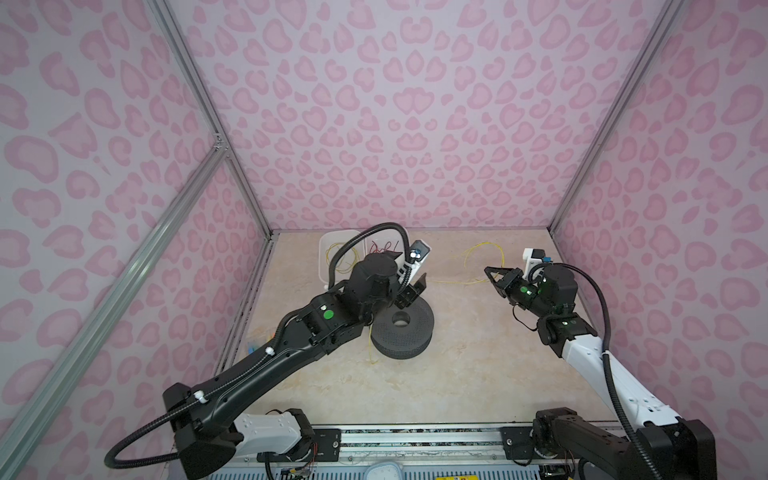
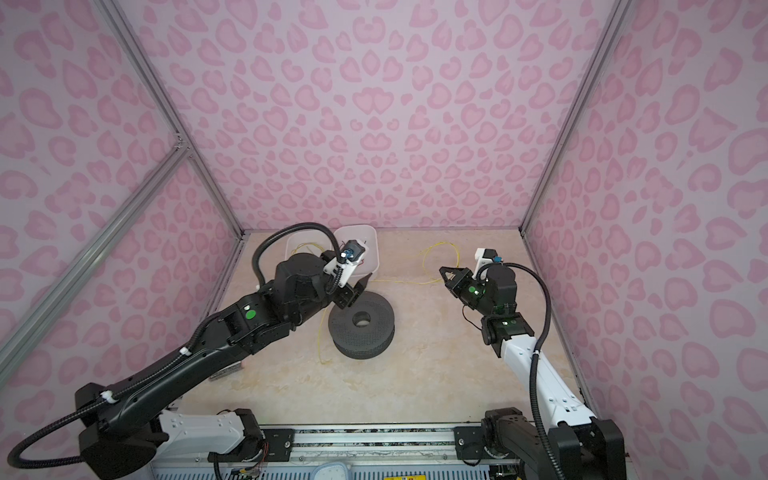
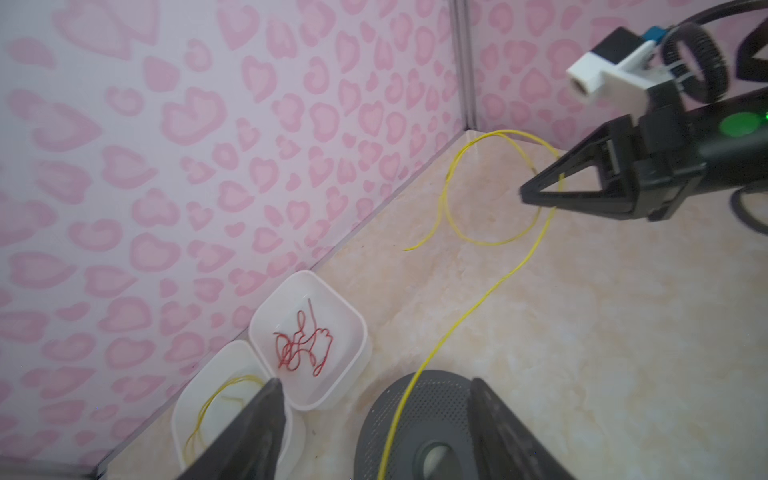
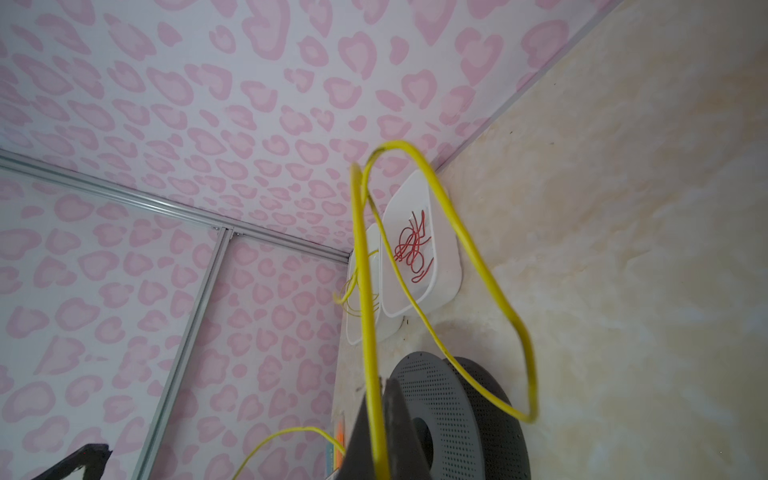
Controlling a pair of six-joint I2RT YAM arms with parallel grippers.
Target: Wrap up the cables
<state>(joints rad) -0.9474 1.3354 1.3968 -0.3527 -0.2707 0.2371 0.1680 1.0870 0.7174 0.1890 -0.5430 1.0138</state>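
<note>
While the yellow cable (image 3: 490, 291) trails from the near-left of the grey spool (image 1: 402, 328) across its top, the left gripper (image 1: 413, 291) hovers over the spool's far edge with jaws apart, holding nothing. Farther right, the right gripper (image 1: 491, 271) pinches the cable, its loose loop beyond. Risk: unpinned slack may slide off the flange, or a pull may drag the spool.

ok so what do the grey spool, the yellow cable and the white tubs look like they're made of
grey spool: matte, evenly perforated faces, likely moulded plastic, possibly metal.
yellow cable: smooth, evenly coloured, holds springy loops, so probably plastic-insulated wire.
white tubs: slightly translucent, rounded corners, soft sheen, looks like thin plastic.
</note>
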